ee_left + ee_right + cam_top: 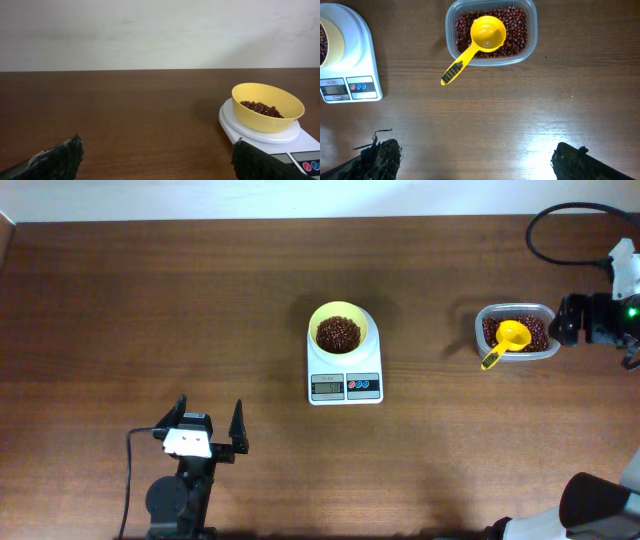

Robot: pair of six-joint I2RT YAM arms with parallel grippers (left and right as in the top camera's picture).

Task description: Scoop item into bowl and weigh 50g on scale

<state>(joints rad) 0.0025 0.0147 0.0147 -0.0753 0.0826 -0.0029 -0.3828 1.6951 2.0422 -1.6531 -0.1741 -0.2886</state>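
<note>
Lying in the tub [492, 62], the scoop [479, 42] sits at 9 o'clock from the wide-open right gripper [475, 147], handle pointing 7 o'clock; the left gripper [210, 408], also open, is well apart.

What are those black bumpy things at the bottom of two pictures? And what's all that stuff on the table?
Those are the fingers of two robot arms. One picture looks down from above the table. The other two come from little cameras on the arms' wrists, so each one sees its own fingers. The left gripper and the right gripper are both open and hold nothing. In the middle, a white scale carries a yellow bowl with some beans in it. Near the right arm sits a clear tub with more beans, and a yellow scoop lies in it with its handle poking over the edge.
</note>
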